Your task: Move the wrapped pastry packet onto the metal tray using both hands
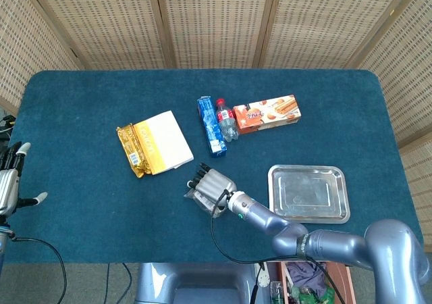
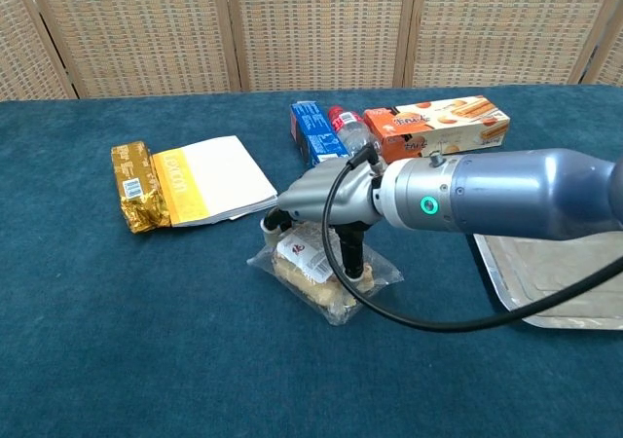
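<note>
The wrapped pastry packet (image 2: 313, 284), clear film with a white label, lies on the blue table left of centre. My right hand (image 2: 326, 202) lies over it, fingers curled down behind its far edge and thumb pressing its near side, so the packet sits in its grip. From the head view the right hand (image 1: 212, 184) hides about half of the packet (image 1: 196, 196). The metal tray (image 1: 337, 213) lies bare to the right, also seen as the tray (image 2: 574, 282) behind my forearm. My left hand (image 1: 8, 182) hangs at the far left table edge, fingers apart, holding nothing.
Behind the packet lie a gold and white wrapped pack (image 1: 154, 143), a blue tube (image 1: 210, 126), a small bottle (image 1: 226, 120) and an orange biscuit box (image 1: 266, 113). My right forearm (image 2: 506, 200) and its black cable cross between packet and tray.
</note>
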Available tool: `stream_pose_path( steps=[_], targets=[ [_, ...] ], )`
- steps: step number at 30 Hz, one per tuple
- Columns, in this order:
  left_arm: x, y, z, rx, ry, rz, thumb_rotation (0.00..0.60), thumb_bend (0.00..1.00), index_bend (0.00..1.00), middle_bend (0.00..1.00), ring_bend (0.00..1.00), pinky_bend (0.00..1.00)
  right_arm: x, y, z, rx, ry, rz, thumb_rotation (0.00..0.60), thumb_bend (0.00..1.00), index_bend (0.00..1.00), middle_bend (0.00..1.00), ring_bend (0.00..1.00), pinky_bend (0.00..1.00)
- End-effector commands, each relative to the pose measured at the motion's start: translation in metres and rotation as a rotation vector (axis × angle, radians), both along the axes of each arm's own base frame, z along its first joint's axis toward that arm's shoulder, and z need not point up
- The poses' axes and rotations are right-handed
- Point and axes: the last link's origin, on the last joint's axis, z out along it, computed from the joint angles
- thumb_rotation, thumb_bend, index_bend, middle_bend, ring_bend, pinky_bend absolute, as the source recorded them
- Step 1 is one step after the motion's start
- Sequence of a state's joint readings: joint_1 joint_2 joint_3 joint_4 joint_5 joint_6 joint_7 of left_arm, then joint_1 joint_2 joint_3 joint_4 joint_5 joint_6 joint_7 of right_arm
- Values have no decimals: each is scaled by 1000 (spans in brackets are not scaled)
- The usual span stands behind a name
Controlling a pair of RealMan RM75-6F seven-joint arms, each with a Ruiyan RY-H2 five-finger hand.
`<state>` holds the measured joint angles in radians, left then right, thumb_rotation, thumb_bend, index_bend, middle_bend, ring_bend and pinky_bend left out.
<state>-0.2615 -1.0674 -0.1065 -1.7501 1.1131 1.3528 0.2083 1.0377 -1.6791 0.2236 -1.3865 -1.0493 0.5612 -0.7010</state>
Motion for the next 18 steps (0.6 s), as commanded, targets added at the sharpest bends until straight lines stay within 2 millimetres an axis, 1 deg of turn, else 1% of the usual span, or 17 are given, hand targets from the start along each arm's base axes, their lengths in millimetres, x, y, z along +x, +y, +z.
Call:
stream_pose_path(
  steps=[1, 5, 7, 9, 11, 12, 14, 15, 16, 17, 18],
  targets=[
    [-1, 0, 0, -1, 0, 4, 600, 0, 0, 0, 0, 0, 4, 0, -4, -19, -19, -22, 600, 16, 534, 578, 451, 297],
    [-2, 1, -1, -4, -2, 9, 600, 0, 0, 0, 0, 0, 9, -1, 11, -44, -75, -25, 600, 36, 547, 593, 461, 300],
    [-2, 2, -1, -5, -2, 10, 600, 0, 0, 0, 0, 0, 12, -2, 24, -60, -107, -27, 600, 36, 547, 593, 461, 300],
    [-2, 2, -1, -5, -2, 11, 600, 0, 0, 0, 0, 0, 12, -5, 42, -85, -132, -24, 600, 36, 547, 593, 461, 301],
    [-2, 2, -2, -8, -5, 12, 600, 0, 0, 0, 0, 0, 6, -6, 67, -118, -144, -21, 600, 36, 546, 593, 461, 303],
    [-2, 3, -2, -10, -5, 11, 600, 0, 0, 0, 0, 0, 2, -7, 76, -135, -145, -22, 600, 36, 547, 593, 461, 304],
    [-2, 3, -3, -14, -5, 10, 600, 0, 0, 0, 0, 0, -12, -8, 99, -169, -137, -32, 600, 36, 547, 593, 461, 305],
    [-2, 3, -3, -16, -5, 11, 600, 0, 0, 0, 0, 0, -24, -9, 111, -190, -126, -46, 600, 36, 547, 593, 461, 305],
    [-2, 4, -4, -18, -5, 11, 600, 0, 0, 0, 0, 0, -37, -10, 123, -210, -108, -63, 600, 36, 547, 593, 461, 305],
    [-2, 4, -5, -22, -6, 12, 600, 0, 0, 0, 0, 0, -54, -10, 136, -231, -82, -86, 600, 36, 547, 593, 461, 305],
    [-1, 4, -5, -24, -6, 12, 600, 0, 0, 0, 0, 0, -67, -10, 144, -243, -64, -105, 600, 36, 547, 593, 461, 305]
  ],
)
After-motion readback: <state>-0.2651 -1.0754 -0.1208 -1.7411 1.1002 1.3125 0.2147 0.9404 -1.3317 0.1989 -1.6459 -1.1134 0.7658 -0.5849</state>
